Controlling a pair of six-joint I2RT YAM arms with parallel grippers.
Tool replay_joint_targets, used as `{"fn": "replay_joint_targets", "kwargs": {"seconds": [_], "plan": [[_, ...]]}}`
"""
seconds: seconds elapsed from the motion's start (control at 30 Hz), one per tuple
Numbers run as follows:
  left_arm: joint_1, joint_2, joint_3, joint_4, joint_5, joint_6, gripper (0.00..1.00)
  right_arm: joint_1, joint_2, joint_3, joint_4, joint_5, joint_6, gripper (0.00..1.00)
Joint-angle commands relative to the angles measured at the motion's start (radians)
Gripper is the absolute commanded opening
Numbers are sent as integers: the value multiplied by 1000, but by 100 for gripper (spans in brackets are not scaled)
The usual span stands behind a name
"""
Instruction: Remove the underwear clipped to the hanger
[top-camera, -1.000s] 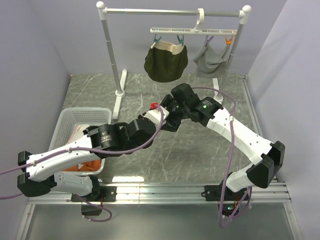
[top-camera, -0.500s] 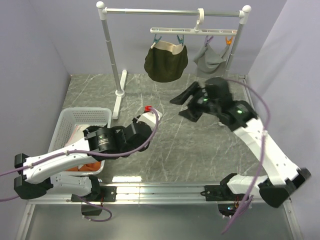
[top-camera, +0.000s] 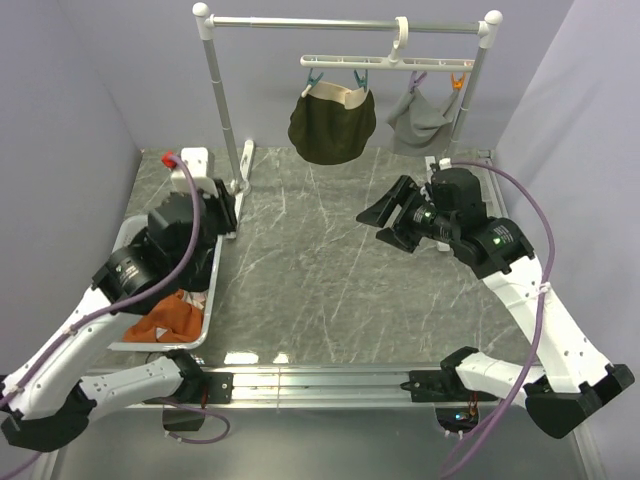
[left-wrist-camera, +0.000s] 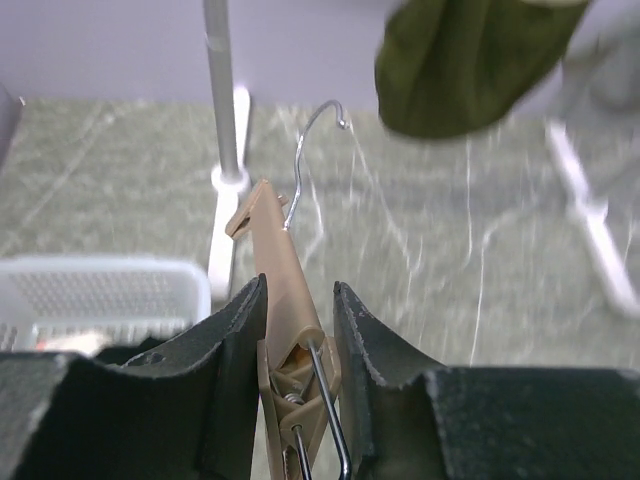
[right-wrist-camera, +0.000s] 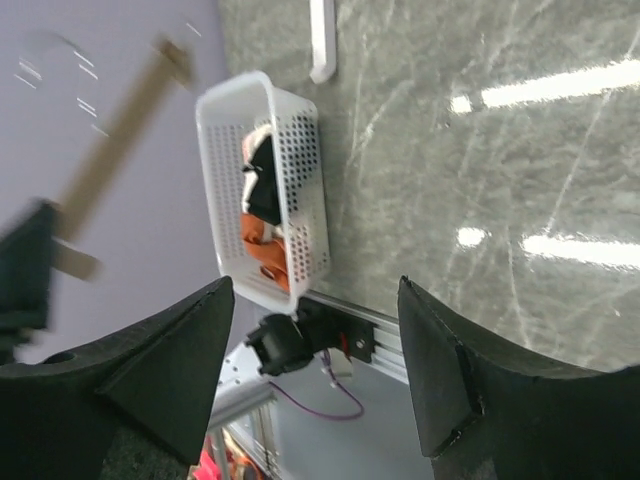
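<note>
1. Top view: two pairs hang from the white hanger on the far rail.
   - The olive-green briefs are on the left. They are rounded and sagging, and the cream waistband gapes between two clips.
   - The grey briefs are on the right, smaller and crumpled.
   - The right gripper hovers mid-table, near of and well below both pairs, with its fingers spread.
   - The left arm reaches over the basket at the left, where the orange cloth shows. The left arm's fingers are hidden in this view.

2. Left wrist view: the left gripper is pressed onto a tan clip hanger, pinching it just below its wire hook.
   - The basket rim lies below left.
   - The olive-green briefs hang blurred at the far top.

3. Right wrist view: the right gripper's pads stand wide apart with nothing between them.
   - Beyond them, the basket holds the black briefs between a white cloth and the orange cloth.
   - That pair looks already removed.

4. Judgement: one pair is off the hanger and two remain.
   - The step in hand seems to be the left arm disposing of the tan clip hanger.
   - The right arm appears to be drawing back to the right.
   - The next move calls for the right arm to rise and go far, close on the loose lower fabric, and pull down so both clips let go.
</note>
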Motion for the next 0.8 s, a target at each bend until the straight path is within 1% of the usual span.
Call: {"fn": "replay_joint_targets", "kwargs": {"seconds": [0.0,0.03,0.07,0.13,0.17,0.37,0.4,0.47,0.5,0.53,0.6,0.67,0.7,0.77], "plan": [[120,66,95,218,126,75,0,-2,-47,-8,24,-34,-53,73],[152,108,138,253,207,82,0,-2,-50,-2,18,-36,-67,73],[213,128,159,271,247,80,0,-2,-53,3,2,-37,-75,73],[272,190,219,320,364,65,0,-2,-58,18,-19,-28,-102,73],[321,215,242,330,395,57,0,-2,-65,20,-33,-28,-110,73],[460,392,431,381,559,11,0,-2,-96,5,-65,-42,-139,73],[476,418,490,376,580,5,0,-2,-98,2,-68,-43,-142,73],[511,503,561,352,637,-15,0,-2,-105,-5,-73,-49,-150,73],[519,533,625,335,648,-20,0,-2,-105,-6,-72,-52,-151,73],[530,583,653,330,656,-26,0,-2,-107,-11,-72,-55,-154,73],[540,625,716,338,683,-38,0,-2,-104,-15,-73,-62,-162,73],[551,678,757,344,690,-58,0,-2,-99,-14,-79,-71,-170,73],[553,697,806,342,688,-63,0,-2,-98,-15,-81,-75,-173,73],[559,766,877,299,694,-70,0,-3,-98,-12,-93,-77,-184,73]]}}
